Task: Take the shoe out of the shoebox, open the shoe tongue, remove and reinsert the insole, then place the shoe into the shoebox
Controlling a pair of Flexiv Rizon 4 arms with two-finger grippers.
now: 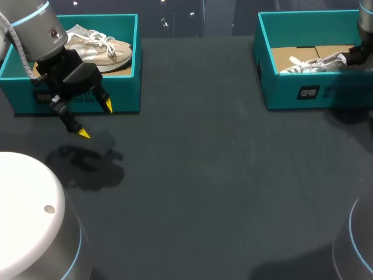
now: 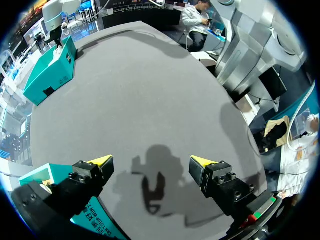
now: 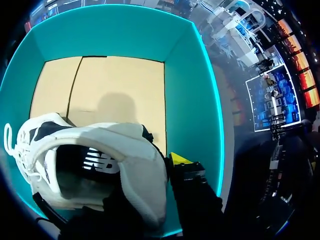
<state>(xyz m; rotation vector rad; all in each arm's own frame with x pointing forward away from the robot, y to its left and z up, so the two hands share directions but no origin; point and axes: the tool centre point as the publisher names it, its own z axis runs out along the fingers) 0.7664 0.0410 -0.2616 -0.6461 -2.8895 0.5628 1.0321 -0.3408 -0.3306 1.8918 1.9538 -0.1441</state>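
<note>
Dark table [image 1: 204, 175] holds teal shoebox [image 1: 280, 87] bearing black label [image 1: 309, 92].

Grey arms [image 1: 41, 26], seemingly cyan-ringed; black, yellow-tipped fingers [image 2: 222, 181].

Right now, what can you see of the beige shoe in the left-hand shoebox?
The beige shoe is a pale low sneaker with loose white laces. It lies inside the teal shoebox on its brown floor, toe toward the box's right wall. My left arm hides its other end. The open left gripper hangs outside the box, clear of it.
</note>
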